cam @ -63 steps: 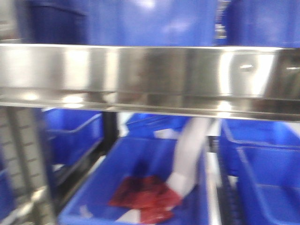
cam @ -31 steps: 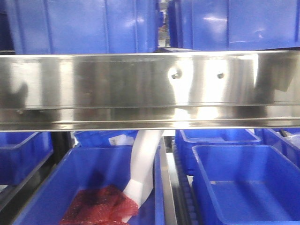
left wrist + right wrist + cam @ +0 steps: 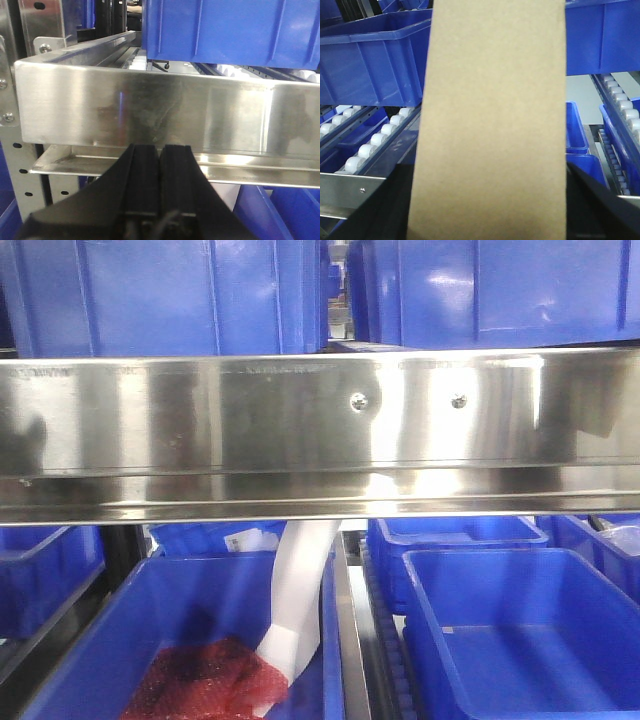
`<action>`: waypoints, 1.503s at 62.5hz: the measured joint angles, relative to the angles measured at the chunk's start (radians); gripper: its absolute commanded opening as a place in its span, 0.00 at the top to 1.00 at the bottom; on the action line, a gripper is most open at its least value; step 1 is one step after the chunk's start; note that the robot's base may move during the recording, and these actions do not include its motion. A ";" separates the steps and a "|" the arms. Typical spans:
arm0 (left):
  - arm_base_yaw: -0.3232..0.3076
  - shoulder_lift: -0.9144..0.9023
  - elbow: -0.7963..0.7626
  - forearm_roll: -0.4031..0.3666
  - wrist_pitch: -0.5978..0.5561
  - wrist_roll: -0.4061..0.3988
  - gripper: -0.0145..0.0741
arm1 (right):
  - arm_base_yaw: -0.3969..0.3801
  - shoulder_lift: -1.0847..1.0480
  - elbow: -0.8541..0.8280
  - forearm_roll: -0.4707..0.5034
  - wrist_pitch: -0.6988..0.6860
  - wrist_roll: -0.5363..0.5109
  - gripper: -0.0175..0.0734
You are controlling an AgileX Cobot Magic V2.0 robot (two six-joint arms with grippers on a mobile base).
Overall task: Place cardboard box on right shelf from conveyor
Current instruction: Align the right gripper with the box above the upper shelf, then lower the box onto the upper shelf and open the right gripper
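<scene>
Left wrist view: grey perforated steel upright [image 3: 10, 165] at the far left. Black left pincer [image 3: 160, 165] was pressed together, fingers [image 3: 142, 170] flat against each other, just in front of and below the front rail of the shiny stainless-steel shelf rack [image 3: 125, 107]. White plastic rollers [image 3: 137, 62] ran behind that rail, with a big blue plastic bin [image 3: 230, 30] on them to the right.

Front view: the rack's wide mirror-like rail [image 3: 200, 425] spanned the frame, with two screws [image 3: 358, 400] right of centre. Below it on the left, a blue lower bin [image 3: 170, 600] held a red mesh wad [image 3: 200, 685] with a white strip [image 3: 300, 590] leaning up out of it. Another blue tub [image 3: 520, 640] sat beside it on the right.

Right wrist view: white roller lanes [image 3: 370, 145] on the left under a blue tote [image 3: 370, 55]. The plain yellowish-tan narrow cardboard box [image 3: 490, 120] filled the middle, long axis running up the frame. The right pincer [image 3: 487, 215] was pinching it, one black finger [image 3: 395, 205] showing at each lower edge. The box was held in front of the rack's lanes. Couldn't tell whether it touched the rack. More rollers [image 3: 625, 110] at the far right.
</scene>
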 measured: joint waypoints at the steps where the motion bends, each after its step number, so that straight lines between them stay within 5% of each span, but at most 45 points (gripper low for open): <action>1: 0.000 0.000 0.000 0.000 0.000 0.000 0.97 | 0.000 0.000 0.000 0.000 0.000 0.000 0.59; 29: 0.000 0.000 0.000 0.000 0.000 0.000 0.97 | 0.000 0.000 0.000 0.000 -0.007 -0.002 0.59; 42: 0.000 0.000 0.000 0.000 0.000 0.000 0.97 | 0.000 0.084 -0.045 0.000 -0.072 -0.105 0.59; 53: 0.000 0.000 0.000 0.000 0.000 0.000 0.97 | 0.032 0.305 -0.193 -0.002 -0.140 -0.276 0.59; 75: 0.000 0.000 0.000 0.000 0.000 0.000 0.97 | 0.288 0.782 -0.477 -0.051 -0.173 -0.749 0.59; 94: 0.000 0.000 0.000 0.000 0.000 0.000 0.97 | 0.369 1.107 -0.639 -0.055 -0.248 -1.075 0.59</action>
